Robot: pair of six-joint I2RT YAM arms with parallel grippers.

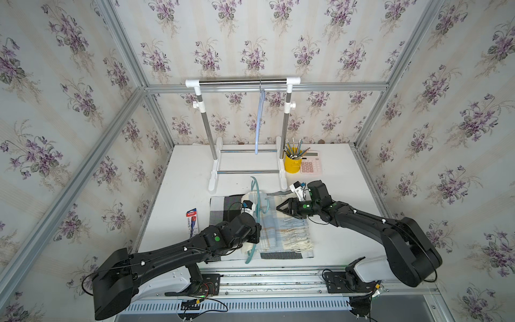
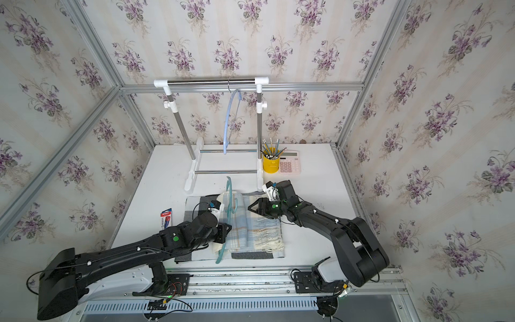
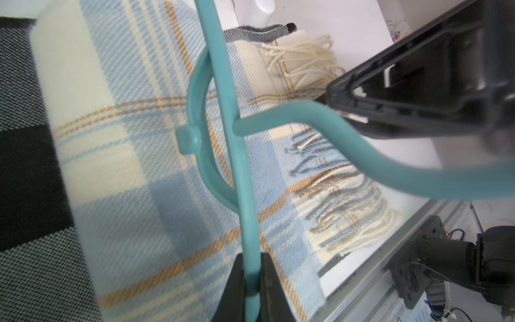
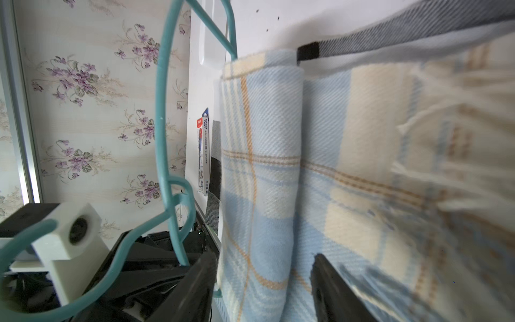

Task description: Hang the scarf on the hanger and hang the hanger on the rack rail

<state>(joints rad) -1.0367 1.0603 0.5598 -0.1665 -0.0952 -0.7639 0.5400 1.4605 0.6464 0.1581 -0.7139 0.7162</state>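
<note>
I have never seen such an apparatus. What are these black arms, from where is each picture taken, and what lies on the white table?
These are two robot arms mounted at the table's near edge, each ending in a two-fingered gripper. The two wide pictures come from one double camera overhead. The two close pictures come from small cameras on the wrists.

On the white table lie a blue-and-cream plaid scarf upon a grey checked cloth, a pen packet, a yellow cup of pencils and a pink calculator. Behind them stands a clothes rack with a pale blue hanger on it.

The left gripper is shut on a teal hanger above the scarf. The right gripper is open, one jaw on each side of a scarf fold, and holds nothing.
</note>
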